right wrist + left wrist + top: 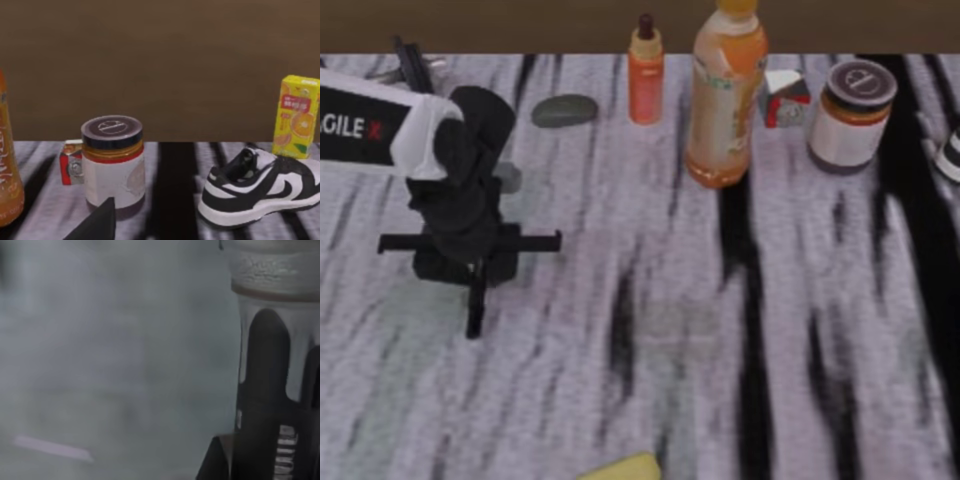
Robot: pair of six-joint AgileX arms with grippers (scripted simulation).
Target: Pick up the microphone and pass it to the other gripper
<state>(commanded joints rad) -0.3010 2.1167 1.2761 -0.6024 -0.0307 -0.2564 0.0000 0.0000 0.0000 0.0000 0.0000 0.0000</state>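
The left hand (472, 268) hung low over the left side of the tabletop (650, 350), pointing straight down from its white-sleeved arm, with a black crossbar spread to either side. A slim black stick, the microphone (476, 305), stuck out from under the hand toward the near edge; whether the fingers were clamped on it or merely straddling it could not be told. In the left wrist view the microphone's handle (262, 405) stood close against the lens.

Beyond the hand, along the far edge, lay a dark grey pebble-like object (565, 110), then a small orange dropper bottle (645, 75), a tall orange drink bottle (725, 95), a small red and white carton (785, 97) and a jar (850, 118) with a dark lid.

The right hand was out of the top view. Its wrist camera looked past a dark fingertip (97, 222) at the jar, a black and white sneaker (262, 187) and a yellow juice box (296, 116).
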